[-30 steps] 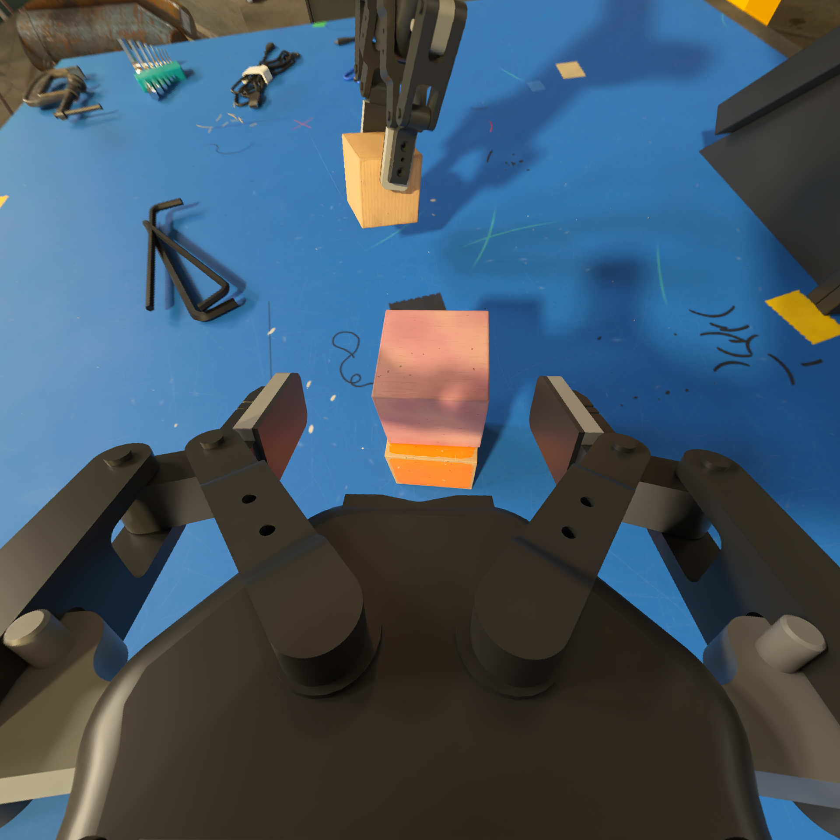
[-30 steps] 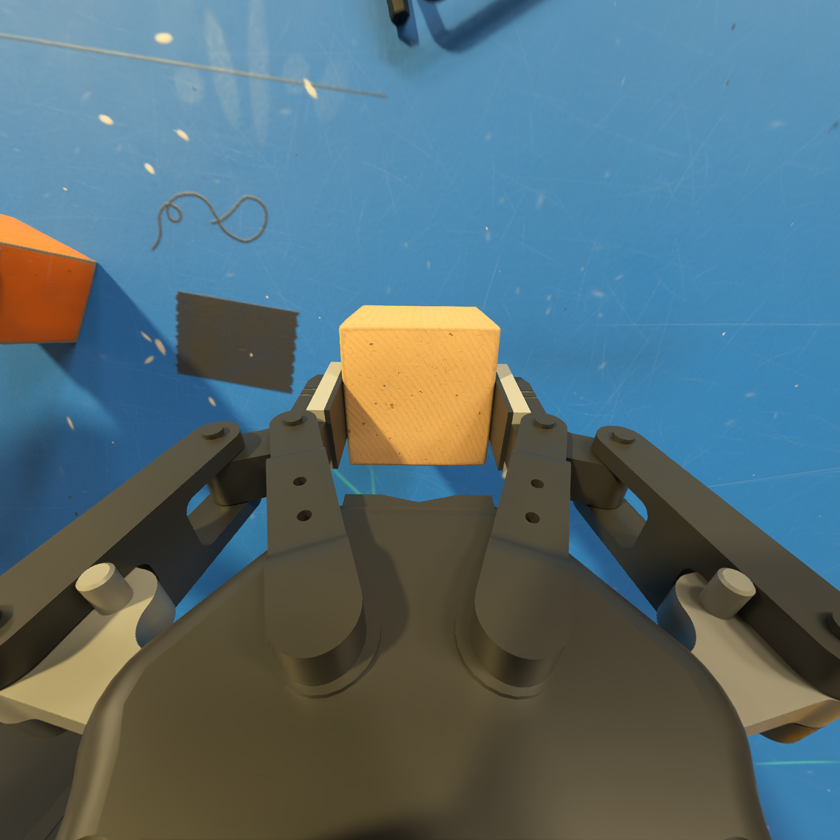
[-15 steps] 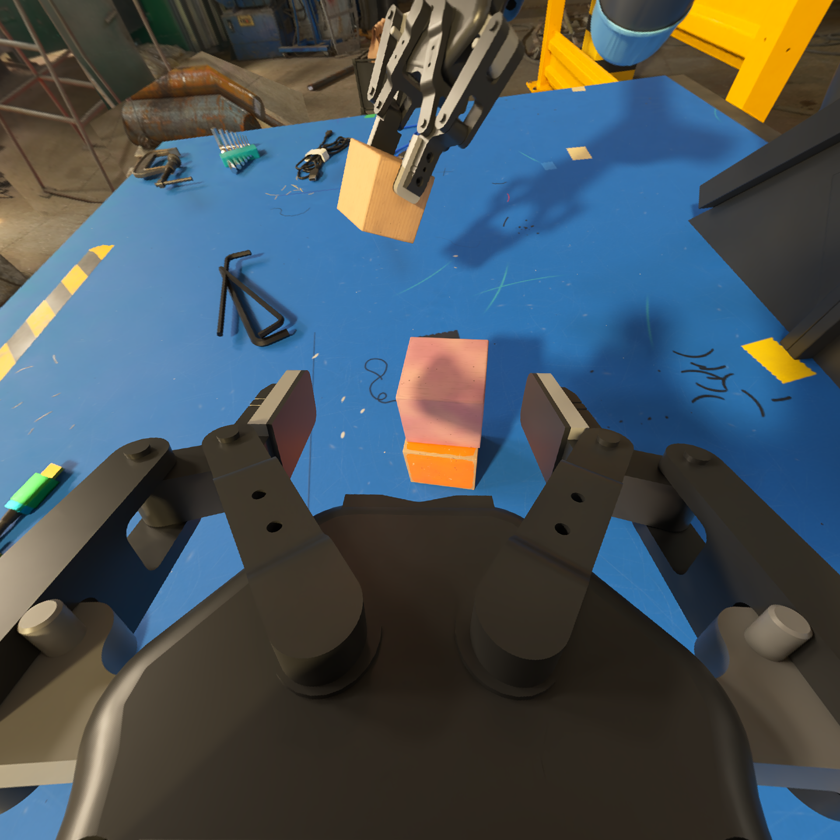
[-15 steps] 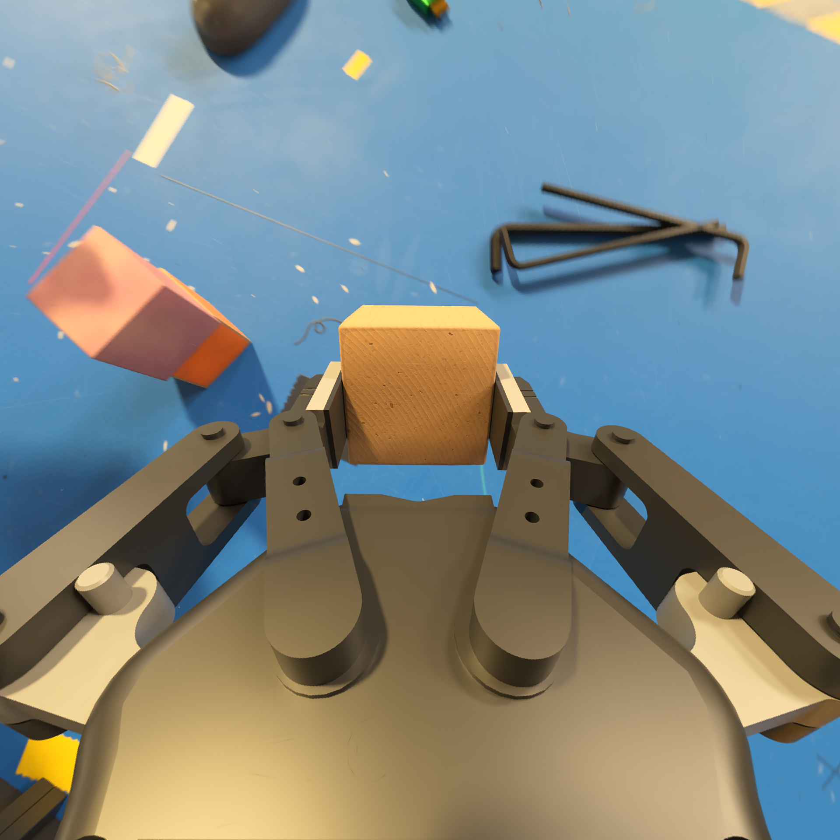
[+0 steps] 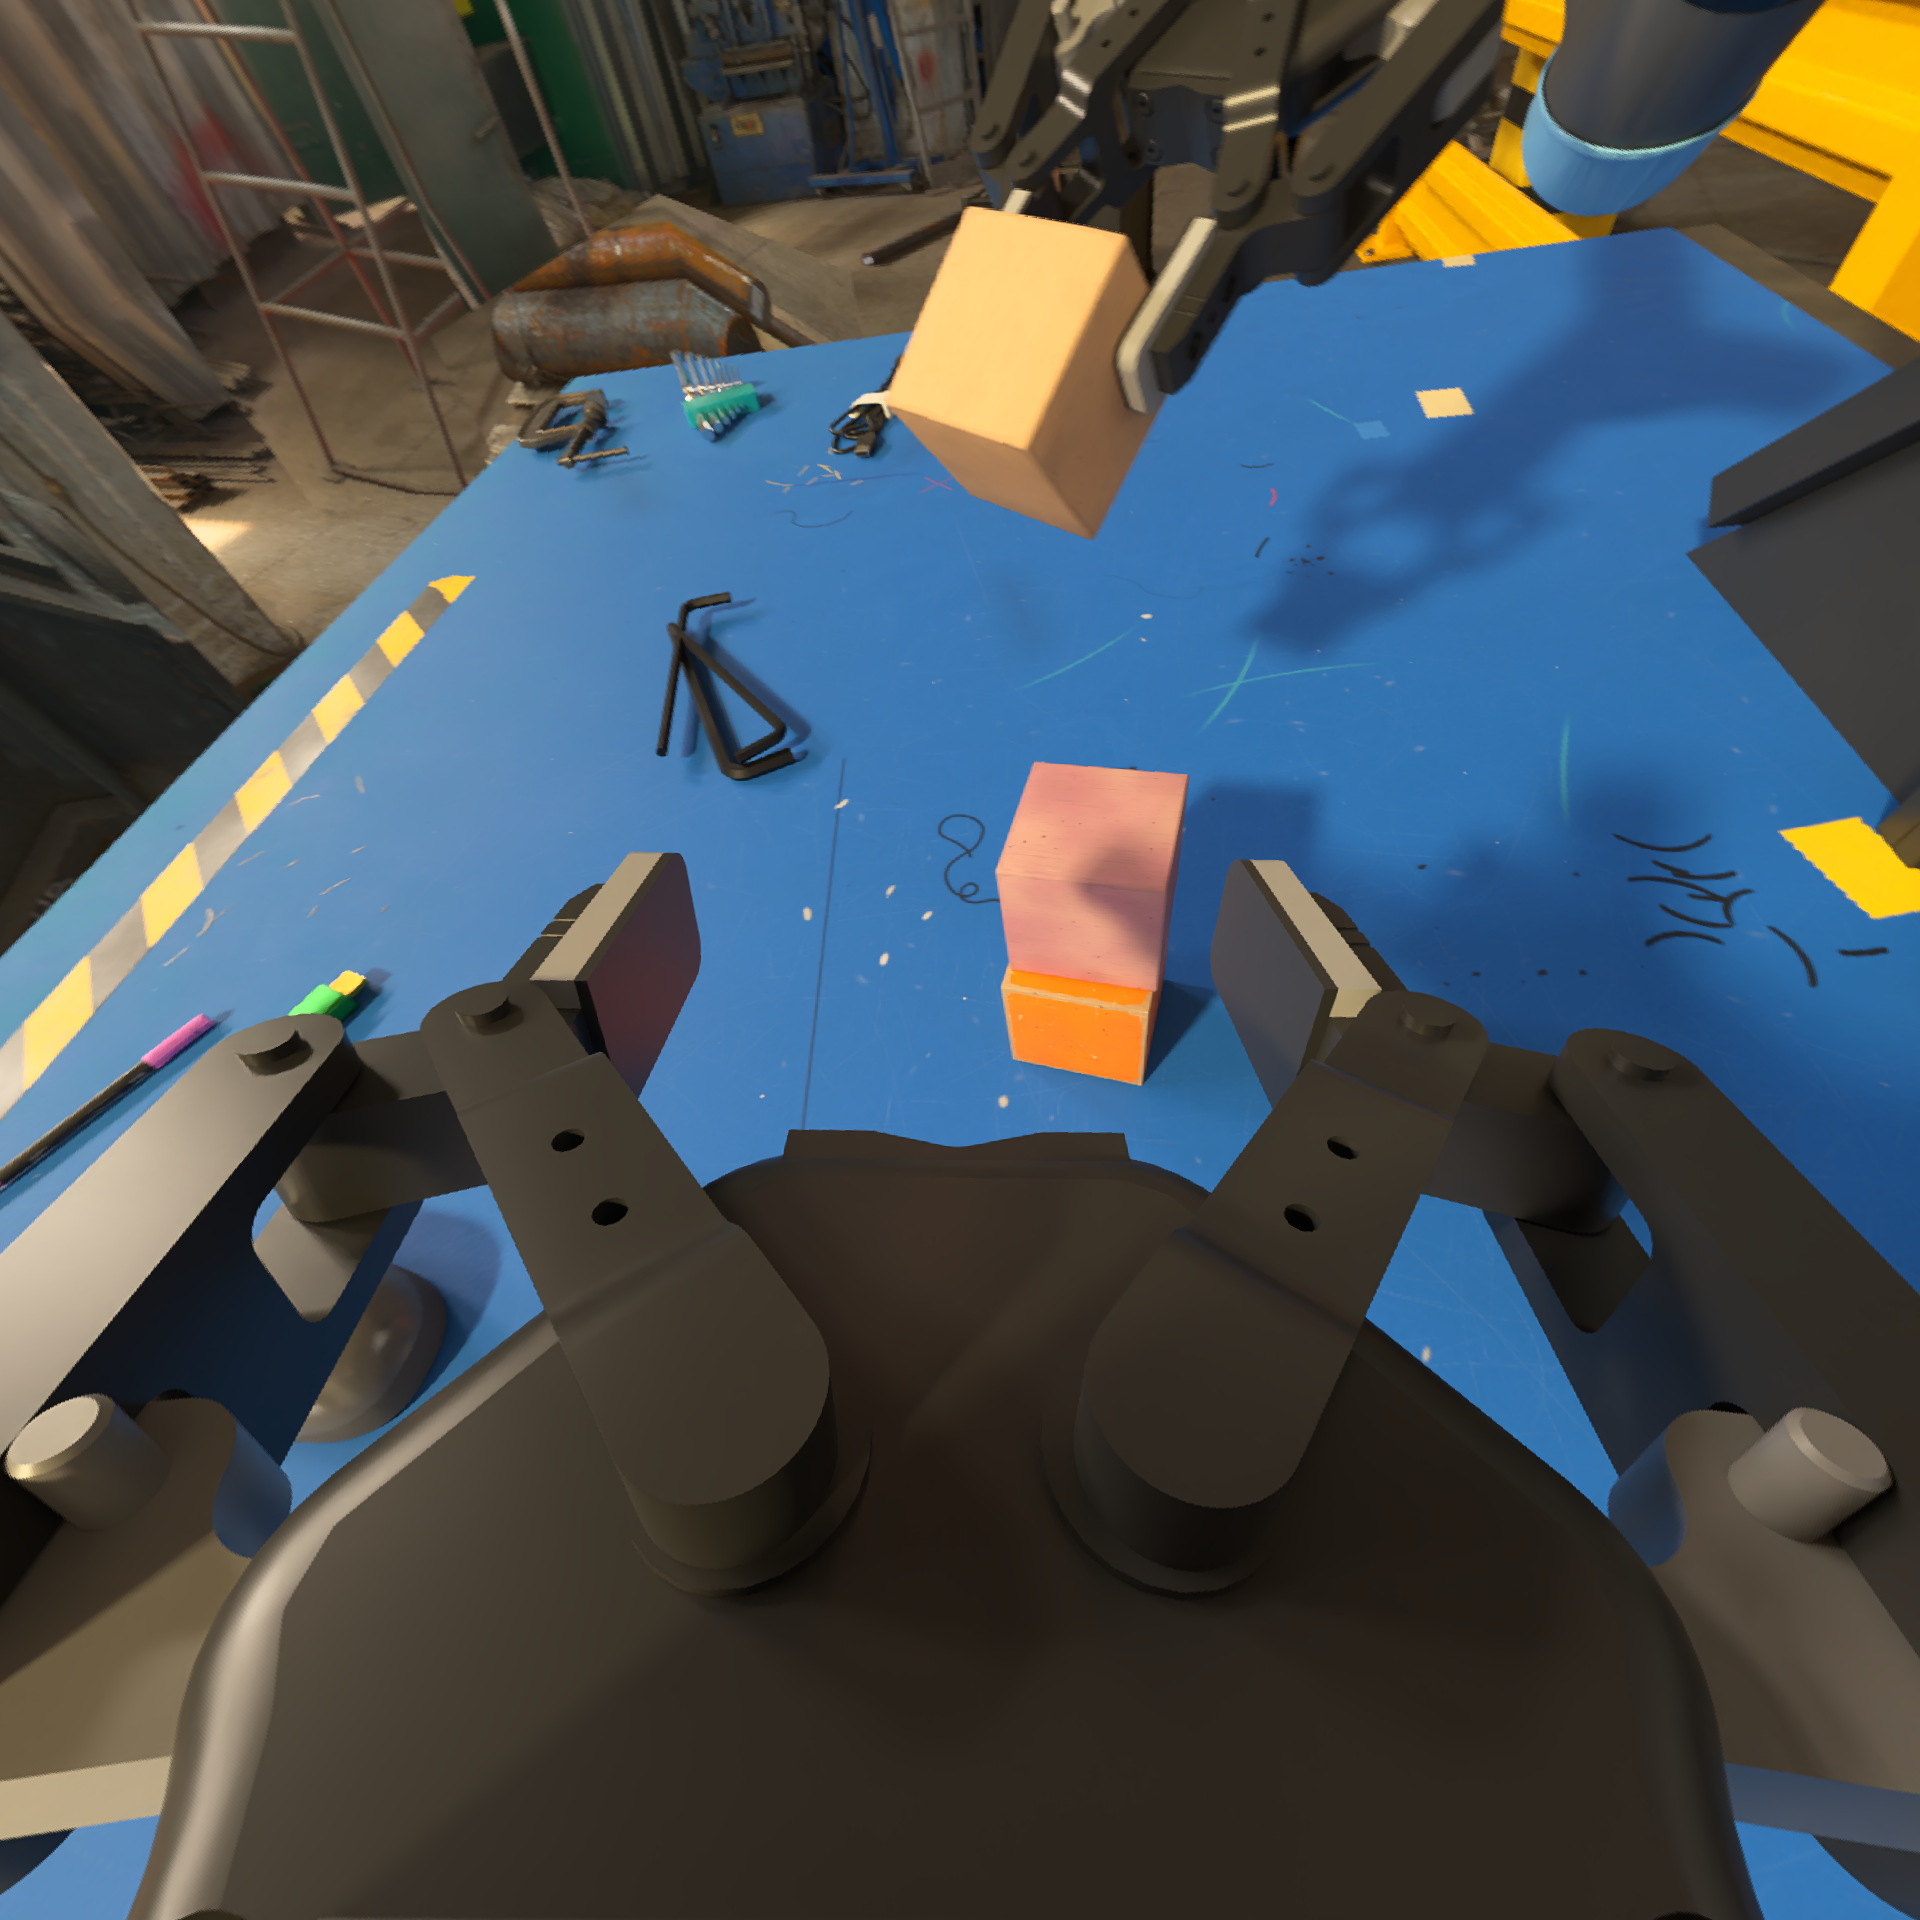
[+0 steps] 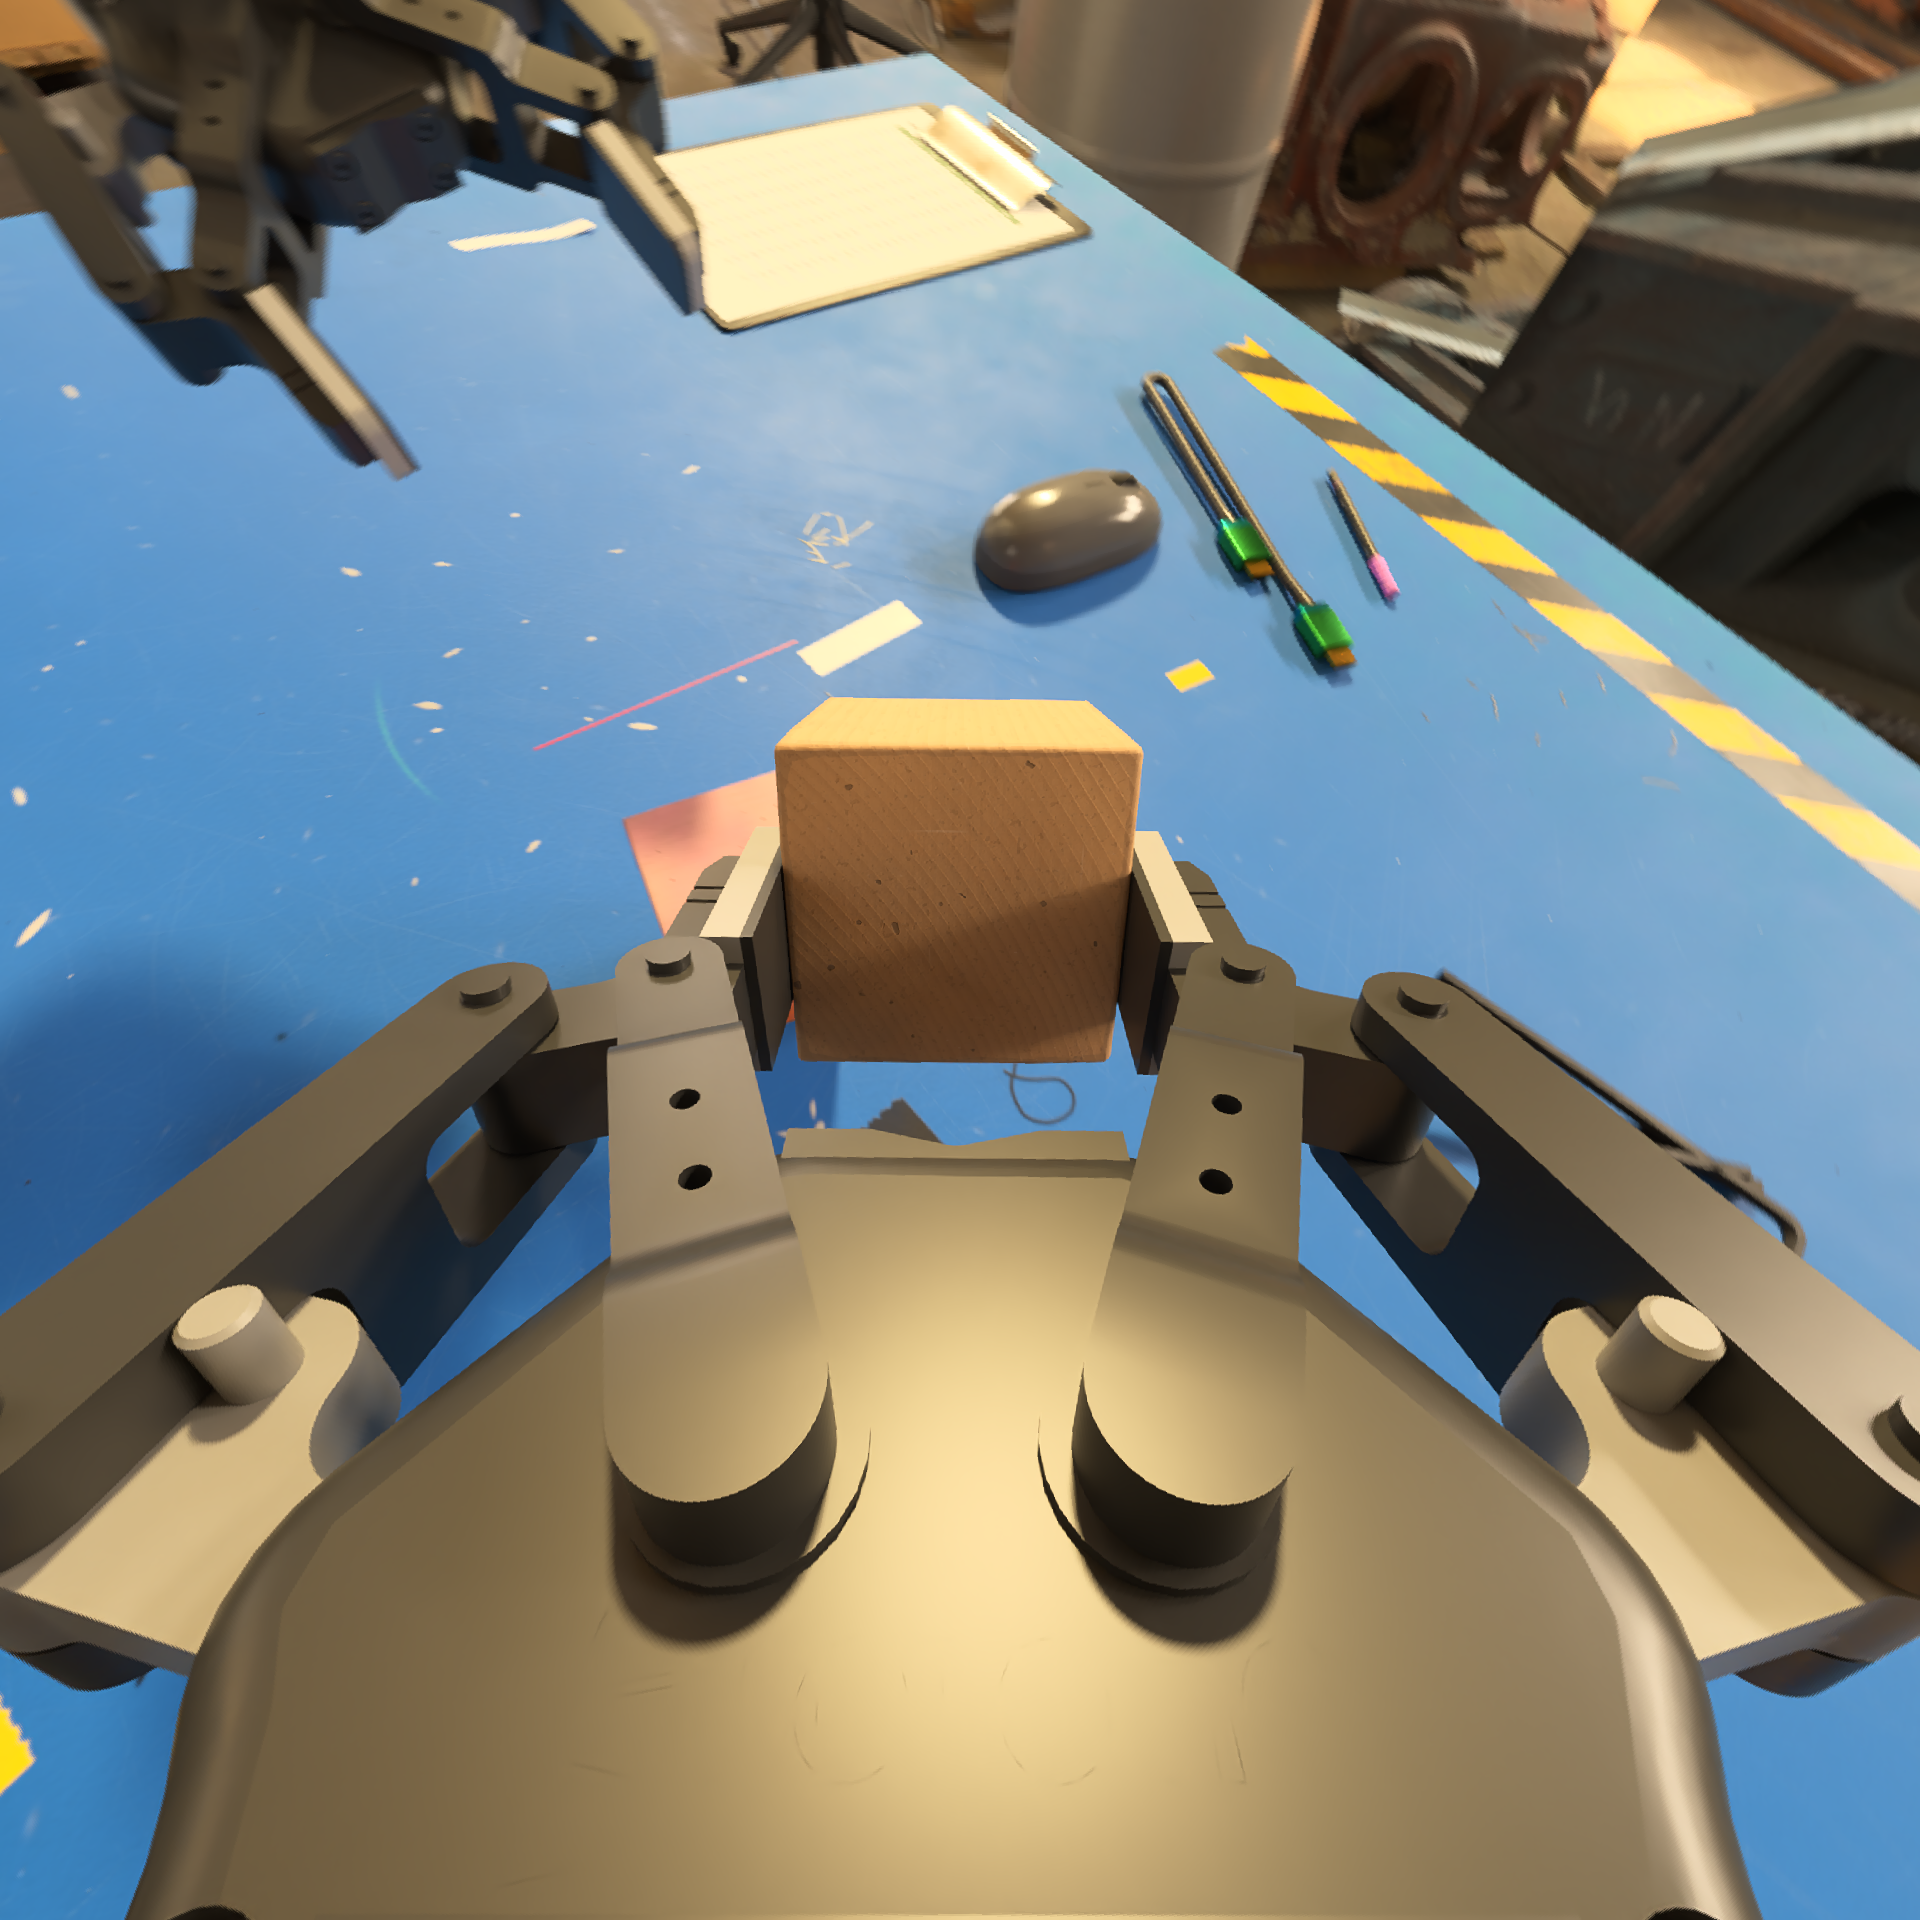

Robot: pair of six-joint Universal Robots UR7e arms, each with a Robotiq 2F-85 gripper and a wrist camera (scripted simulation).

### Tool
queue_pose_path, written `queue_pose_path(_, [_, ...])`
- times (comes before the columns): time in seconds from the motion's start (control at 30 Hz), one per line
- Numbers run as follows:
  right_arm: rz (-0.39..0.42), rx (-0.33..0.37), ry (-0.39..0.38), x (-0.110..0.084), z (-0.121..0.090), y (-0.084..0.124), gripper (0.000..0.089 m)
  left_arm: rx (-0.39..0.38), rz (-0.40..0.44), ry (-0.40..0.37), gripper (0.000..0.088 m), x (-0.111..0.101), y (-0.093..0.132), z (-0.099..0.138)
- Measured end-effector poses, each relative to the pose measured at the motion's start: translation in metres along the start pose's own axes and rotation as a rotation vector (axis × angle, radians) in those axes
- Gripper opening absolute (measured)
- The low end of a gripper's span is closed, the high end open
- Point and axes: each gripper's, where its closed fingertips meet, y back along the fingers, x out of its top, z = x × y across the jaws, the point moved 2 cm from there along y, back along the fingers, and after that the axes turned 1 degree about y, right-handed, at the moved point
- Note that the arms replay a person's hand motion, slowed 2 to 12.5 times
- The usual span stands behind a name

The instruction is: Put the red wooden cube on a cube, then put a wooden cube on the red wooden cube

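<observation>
Above the blue table [image 5: 1455, 675], the right gripper [image 6: 956, 935] has risen, clamping the plain wooden cube [image 6: 951, 883]. Red wooden cube [image 5: 1091, 868] sits on the orange cube [image 5: 1075, 1023]; left gripper [image 5: 956, 935] has withdrawn, spread empty. Second stacking follows.

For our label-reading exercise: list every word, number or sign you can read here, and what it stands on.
Brown clipboard with white paper: faint lines only, too faint to read.
Dark crate beyond the blue table: blurred marks, unreadable.
Nothing else shows readable writing.
</observation>
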Motion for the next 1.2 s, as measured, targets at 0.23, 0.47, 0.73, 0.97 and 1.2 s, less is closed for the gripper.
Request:
queue_pose_path(0.23, [0.031, 0.073, 0.159, 0.015, -0.027, -0.01, 0.0511, 0.074, 0.04, 0.008, 0.0854, 0.004, 0.016, -0.011])
queue_pose_path(0.47, [0.0, 0.055, 0.276, 0.022, -0.035, -0.019, 0.0511, 0.08, 0.095, 0.027, 0.0854, 0.01, 0.03, -0.013])
queue_pose_path(0.73, [-0.05, 0.147, 0.303, 0.024, -0.056, -0.033, 0.0511, 0.081, 0.109, 0.026, 0.0854, 0.012, 0.041, -0.013])
queue_pose_path(0.97, [-0.122, 0.231, 0.341, 0.024, -0.068, -0.046, 0.0511, 0.095, 0.102, 0.011, 0.0847, 0.011, 0.049, -0.014])
queue_pose_path(1.2, [-0.256, 0.275, 0.356, 0.019, -0.068, -0.06, 0.0511, 0.09, 0.122, 0.017, 0.0823, 0.014, 0.054, -0.013])
